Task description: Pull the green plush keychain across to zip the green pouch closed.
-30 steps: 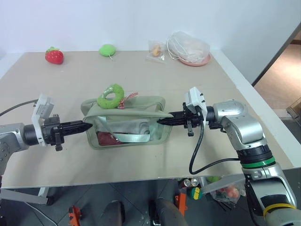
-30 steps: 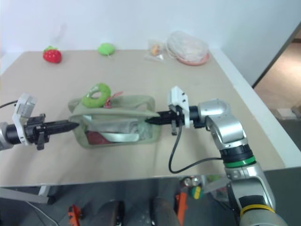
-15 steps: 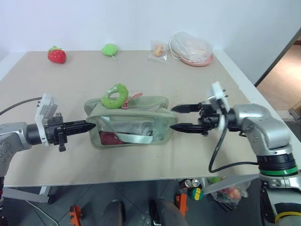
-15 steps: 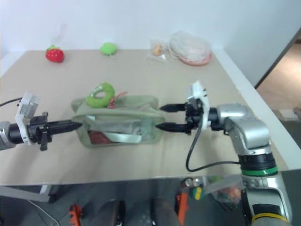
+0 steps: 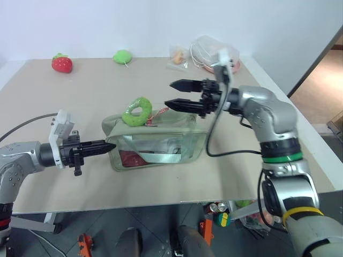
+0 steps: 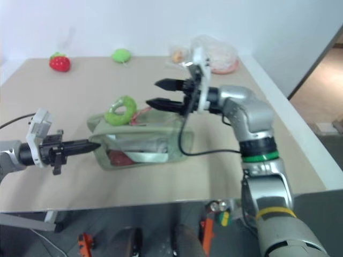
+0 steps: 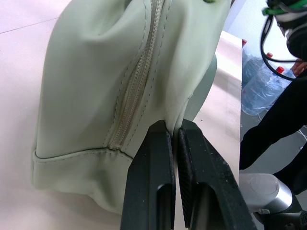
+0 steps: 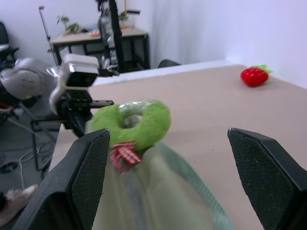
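The green pouch (image 5: 161,143) lies mid-table with its clear front panel towards me. The green plush keychain (image 5: 136,111), a lime fuzzy ring with a red-and-white cord, rests on the pouch's top near its left end. My left gripper (image 5: 109,145) is shut on the fabric at the pouch's left end; the left wrist view shows its fingertips (image 7: 160,139) pinching the pouch (image 7: 96,72) beside the zipper seam. My right gripper (image 5: 169,93) hangs open above the pouch's top, pointing left, a short way right of the keychain (image 8: 136,122) and holding nothing.
Along the far table edge sit a red strawberry plush (image 5: 61,63), a solid green plush (image 5: 123,56), a small plastic packet (image 5: 178,55) and a white net bag on a pink dish (image 5: 214,52). The table's right edge (image 5: 289,107) runs close to my right arm.
My right gripper let go of the pouch's right end, opened, then rose and swung left above the pouch towards the keychain. The left gripper kept its grip.
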